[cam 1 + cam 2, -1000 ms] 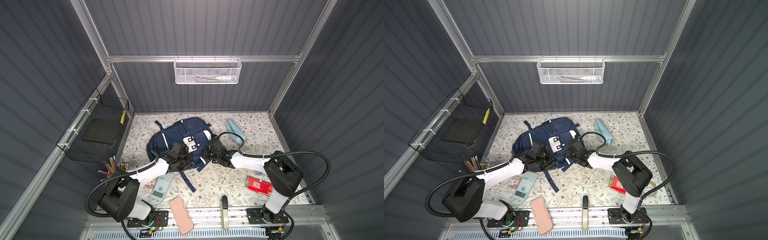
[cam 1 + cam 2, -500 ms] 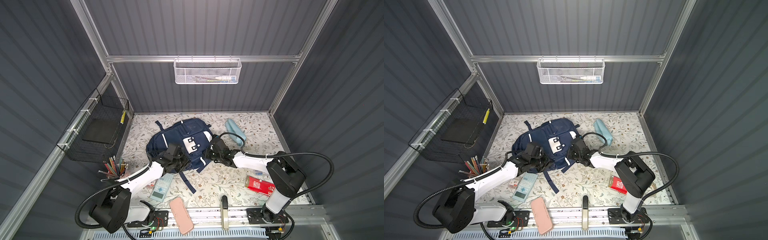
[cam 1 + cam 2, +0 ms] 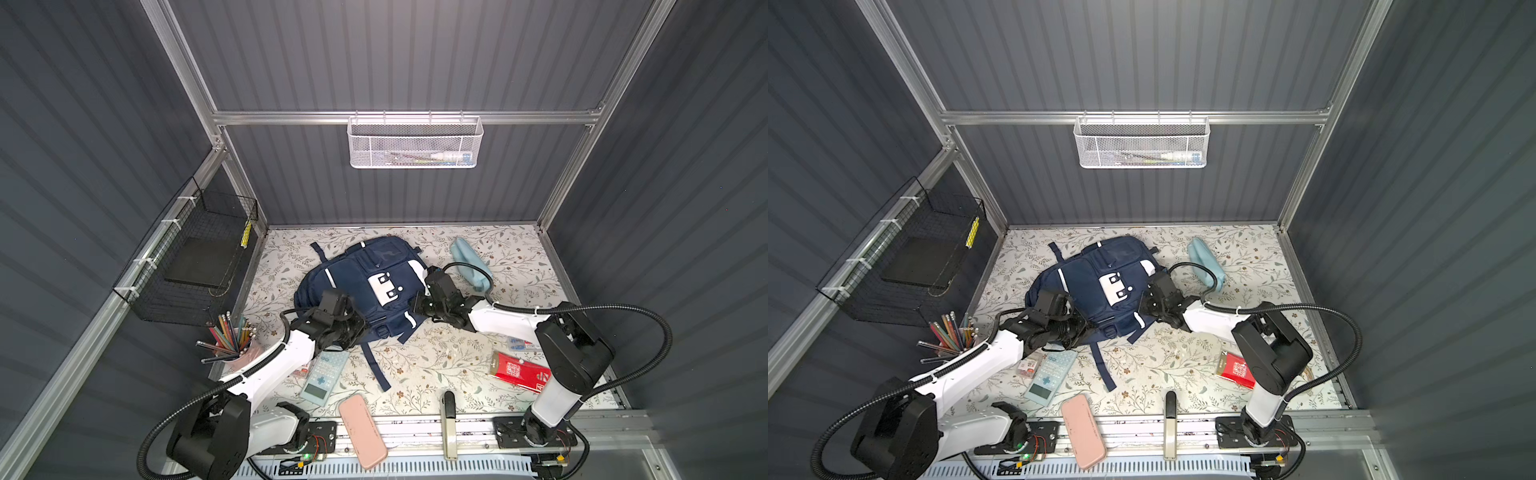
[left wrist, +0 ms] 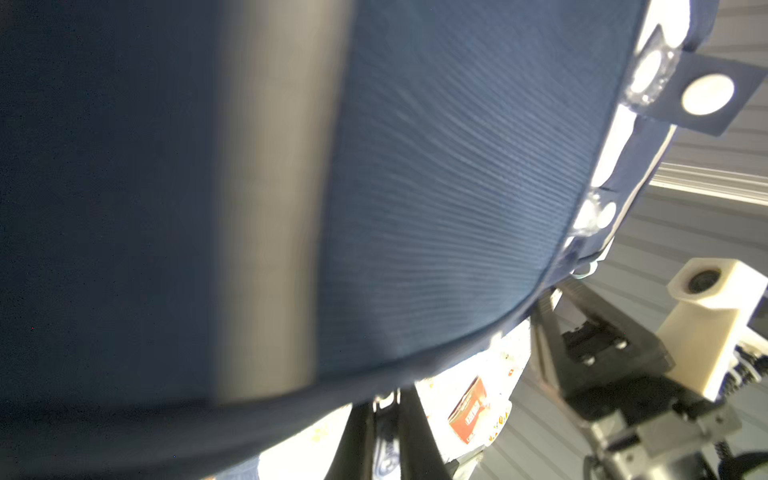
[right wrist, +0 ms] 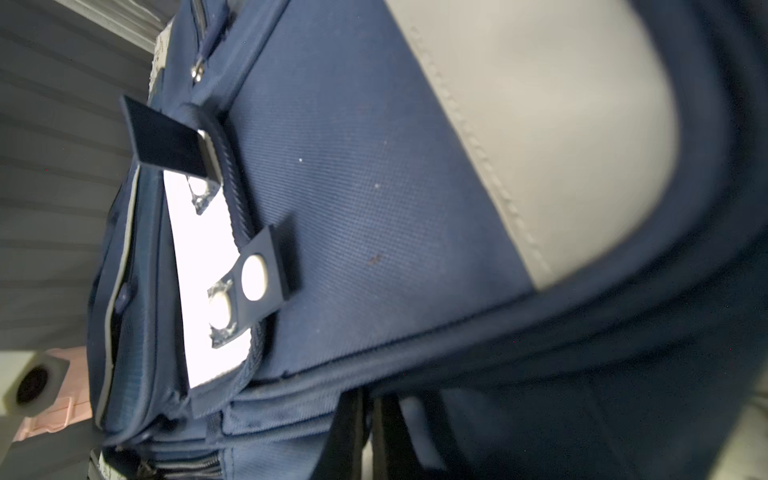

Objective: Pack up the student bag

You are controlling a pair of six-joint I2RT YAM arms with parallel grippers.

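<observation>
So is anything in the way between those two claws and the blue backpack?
Nothing visible does. The left gripper sits at the near edge of the navy backpack, the right gripper at its right side; its fabric fills both wrist views.

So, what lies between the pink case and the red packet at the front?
In both top views, one slim cream and black object lies between the pink case and the red packet.
</observation>
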